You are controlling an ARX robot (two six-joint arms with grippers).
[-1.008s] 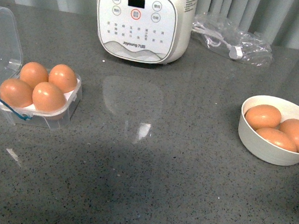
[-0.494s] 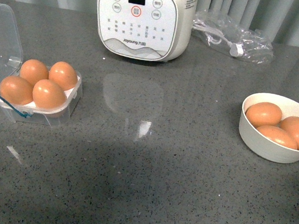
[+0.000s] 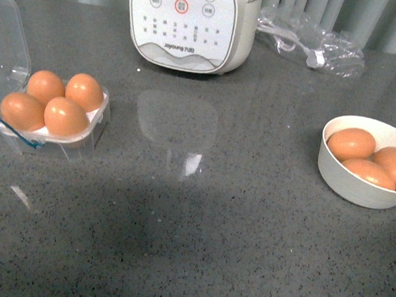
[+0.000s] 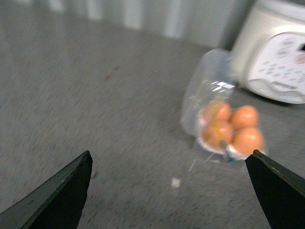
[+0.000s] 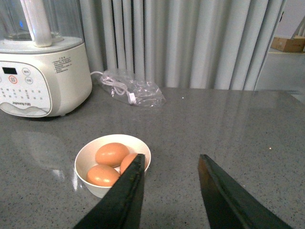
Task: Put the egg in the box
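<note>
Jaws first: my left claw [image 4: 171,152] stands wide open with nothing between its dark fingers, and my right claw [image 5: 171,156] is parted less widely and is equally empty. Ahead of the left claw, well clear of its tips, sits the small clear plastic four-hole egg carton [image 3: 95,132] with blue and yellow bands, its hinged clear lid [image 3: 3,43] thrown open. All four holes hold smooth orange-brown eggs [image 3: 66,117], so I judge the egg I was to place is one of these, though I cannot tell which. They seem to rest tilted in their holes rather than upright. The right claw faces the round white bowl [image 5: 86,152], just beyond one fingertip, with more brown eggs [image 5: 112,154] lying on their sides inside. On the front camera the carton is far left and the bowl far right, well apart, and only the dark tip of my right claw shows, at the lower right edge. My left arm is the nearer to the carton. If anything remains, I judge it is the lid.
</note>
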